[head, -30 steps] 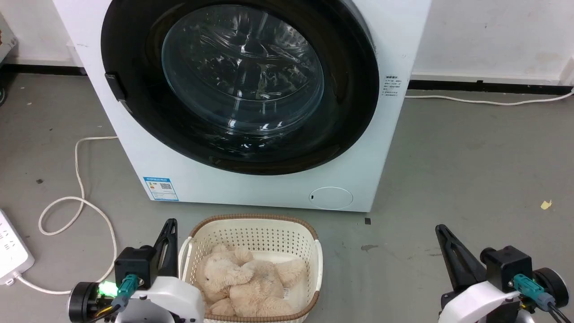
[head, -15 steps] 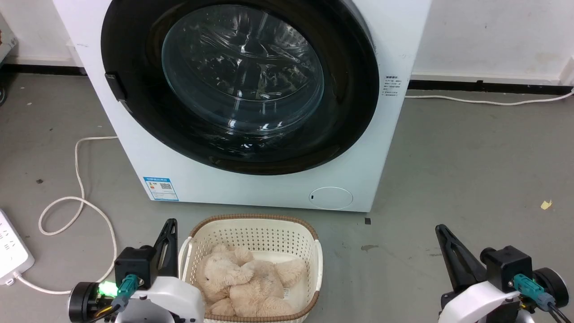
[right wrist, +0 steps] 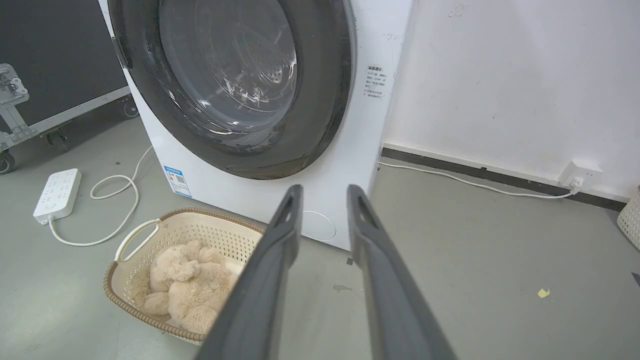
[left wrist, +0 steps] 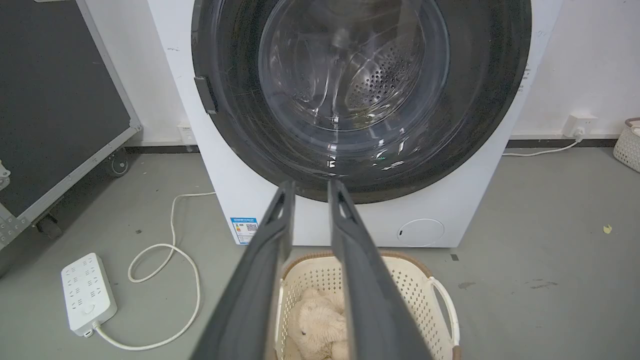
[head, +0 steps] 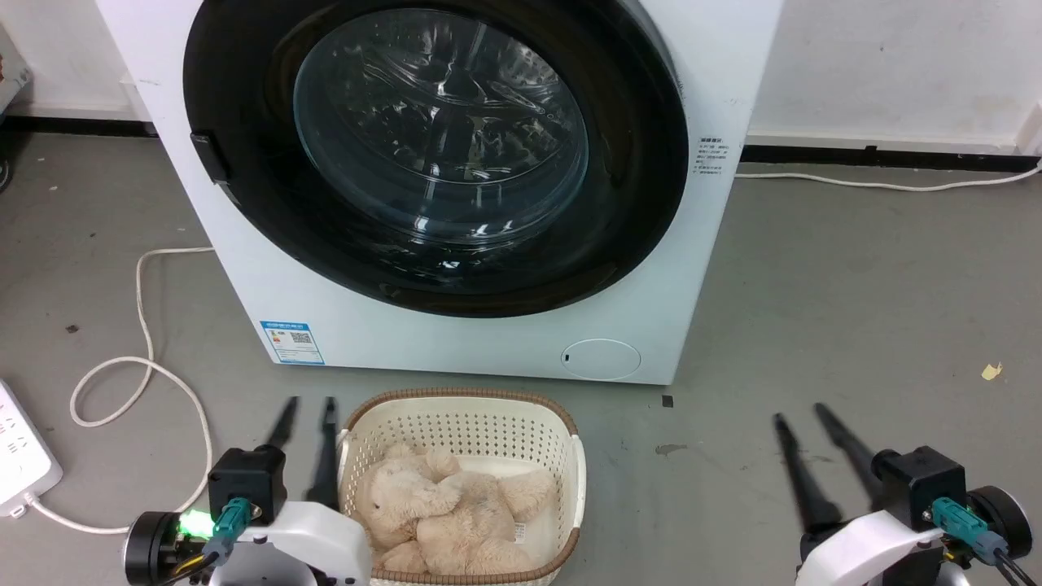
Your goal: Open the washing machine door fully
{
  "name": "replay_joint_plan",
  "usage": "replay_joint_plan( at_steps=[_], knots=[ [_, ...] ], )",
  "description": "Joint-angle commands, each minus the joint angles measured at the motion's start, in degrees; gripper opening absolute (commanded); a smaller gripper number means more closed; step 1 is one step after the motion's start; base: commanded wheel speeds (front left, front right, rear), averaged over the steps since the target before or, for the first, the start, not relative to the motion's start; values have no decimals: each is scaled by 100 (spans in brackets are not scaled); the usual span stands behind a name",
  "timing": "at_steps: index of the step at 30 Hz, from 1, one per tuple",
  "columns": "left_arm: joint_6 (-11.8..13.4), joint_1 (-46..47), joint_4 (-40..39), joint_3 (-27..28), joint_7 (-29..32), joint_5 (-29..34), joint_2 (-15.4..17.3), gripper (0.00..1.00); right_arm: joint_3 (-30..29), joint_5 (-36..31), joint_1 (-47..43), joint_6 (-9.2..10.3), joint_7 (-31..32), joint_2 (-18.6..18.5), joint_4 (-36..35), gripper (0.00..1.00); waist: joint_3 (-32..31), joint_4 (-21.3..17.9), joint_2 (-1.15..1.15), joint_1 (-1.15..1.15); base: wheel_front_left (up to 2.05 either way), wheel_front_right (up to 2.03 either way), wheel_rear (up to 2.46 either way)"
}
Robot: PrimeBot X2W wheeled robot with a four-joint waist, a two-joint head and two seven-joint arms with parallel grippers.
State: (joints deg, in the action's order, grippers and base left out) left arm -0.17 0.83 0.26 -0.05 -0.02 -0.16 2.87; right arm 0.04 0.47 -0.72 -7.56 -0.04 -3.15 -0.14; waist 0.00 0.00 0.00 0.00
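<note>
My left end effector and right end effector hung parted, empty; washing machine door sat shut at twelve o'clock, its nine-o'clock handle wanted grabbing next.

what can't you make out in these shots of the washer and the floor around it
- Washing machine door: its top is cut off by the head view's upper edge; whether it is latched can't be told.
- Blue label: print too small in every view.
- Teddy bear: partly hidden by the left gripper in the left wrist view.
- Right gripper: fingertips blurred in the head view.
</note>
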Motion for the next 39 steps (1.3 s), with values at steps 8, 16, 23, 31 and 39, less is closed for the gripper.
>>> replay_joint_plan(
  at_steps=[8, 16, 23, 31, 39],
  knots=[
    [13, -10, 7, -32, -80, -25, 0, 100, -15, 77, -9, 0, -80, 1, -1, 100, 12, 3, 0, 0, 0, 0, 0],
    [24, 4, -6, -85, -176, -43, 0, 100, -38, 93, 18, 1, -176, 3, -17, 100, 96, 29, 0, 0, 0, 0, 0],
    [44, 87, -66, -143, -260, -70, 0, 100, -31, 58, 155, 1, -258, -42, -79, 100, 298, 76, 0, 0, 0, 0, 0],
    [73, 236, -140, -211, -355, -116, 0, 100, -23, 108, 523, 2, -234, -245, -171, 100, 610, 158, 0, 0, 0, 0, 0],
    [111, 419, -239, -307, -451, -166, 0, 100, -52, 286, 1019, 2, -71, -486, -258, 35, 911, 269, 0, 0, 0, 0, 0]
  ],
)
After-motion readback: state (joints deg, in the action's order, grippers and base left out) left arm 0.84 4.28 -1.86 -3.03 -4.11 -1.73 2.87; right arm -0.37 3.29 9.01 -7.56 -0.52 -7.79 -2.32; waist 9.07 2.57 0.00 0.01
